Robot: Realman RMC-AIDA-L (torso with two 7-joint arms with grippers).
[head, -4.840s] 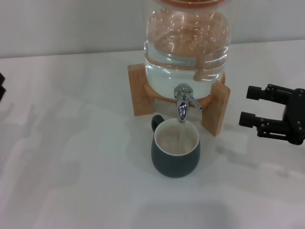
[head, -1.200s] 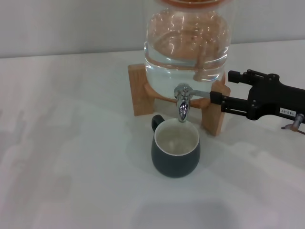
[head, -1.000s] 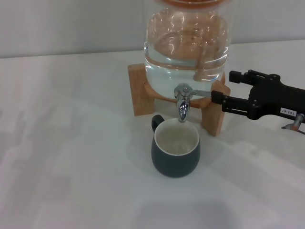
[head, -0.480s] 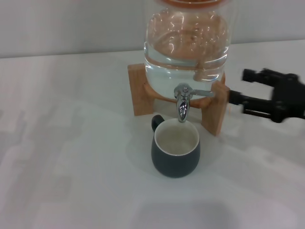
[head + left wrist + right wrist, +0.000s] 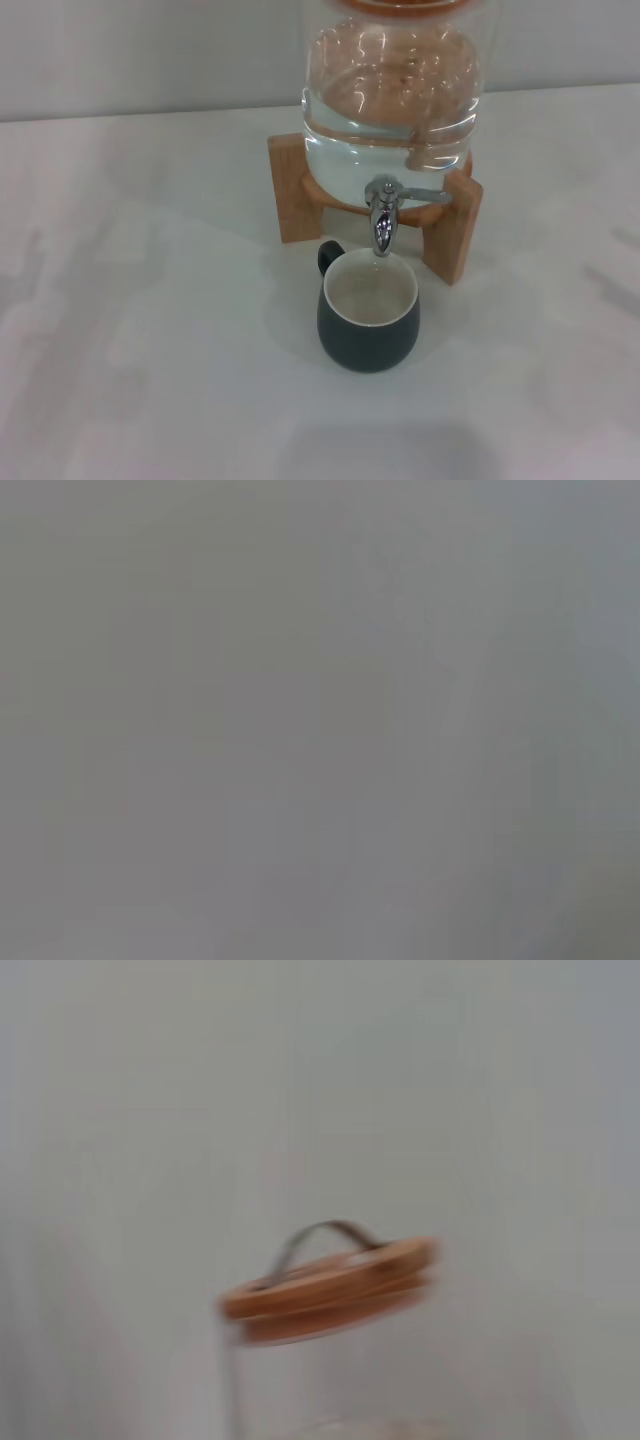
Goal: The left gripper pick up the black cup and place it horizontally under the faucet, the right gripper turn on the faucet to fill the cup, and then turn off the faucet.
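The black cup stands upright on the white table, its cream inside facing up, directly below the faucet. The chrome faucet's thin lever points to the right. It is fitted to a large clear glass water jar on a wooden stand. No water stream shows under the spout. Neither gripper is in the head view. The left wrist view shows only plain grey. The right wrist view shows the jar's wooden lid with its wire handle, blurred.
The white table spreads all around the cup and stand, with a pale wall behind the jar. Nothing else stands on it.
The right gripper, which reached the faucet lever from the right about a second ago, has pulled away to the right and left the head view. The lever now points right. The cup has not moved.
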